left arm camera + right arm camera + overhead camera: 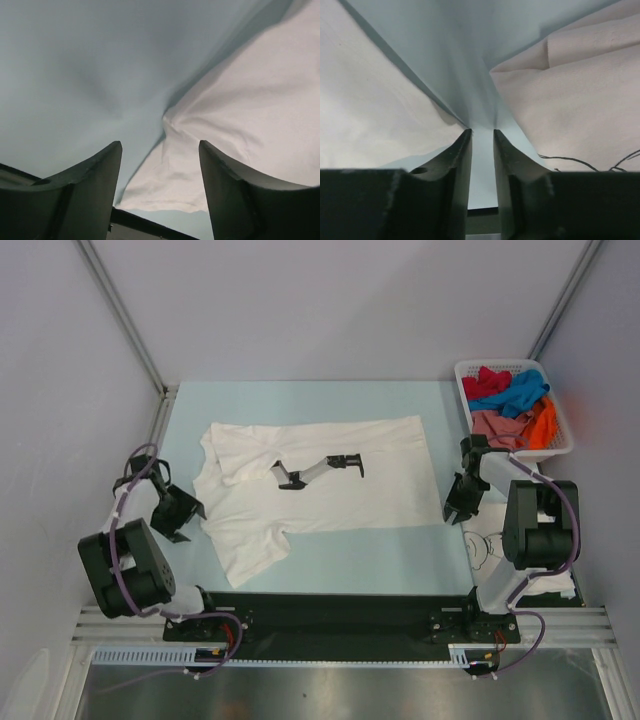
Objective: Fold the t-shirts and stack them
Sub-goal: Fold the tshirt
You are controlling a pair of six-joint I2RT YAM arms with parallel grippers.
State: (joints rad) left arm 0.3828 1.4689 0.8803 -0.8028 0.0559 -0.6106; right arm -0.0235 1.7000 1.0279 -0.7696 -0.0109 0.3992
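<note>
Mostly hidden under right arm (540, 522): printed t-shirt (484, 546), lines barely legible. Right pincer (482, 133) narrowly parted, gripping nothing, over counter (380, 562) between that and boldly printed white t-shirt (365, 502) spread mid-counter. Left pincer (160, 150) wide open at its left edge. Farthest: coloured t-shirts (512, 398) heaped in basket (562, 432).

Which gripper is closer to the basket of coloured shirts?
Right. The right gripper hangs close to the white basket, at the white t-shirt's hem; the left gripper is across the table by its sleeve.
</note>
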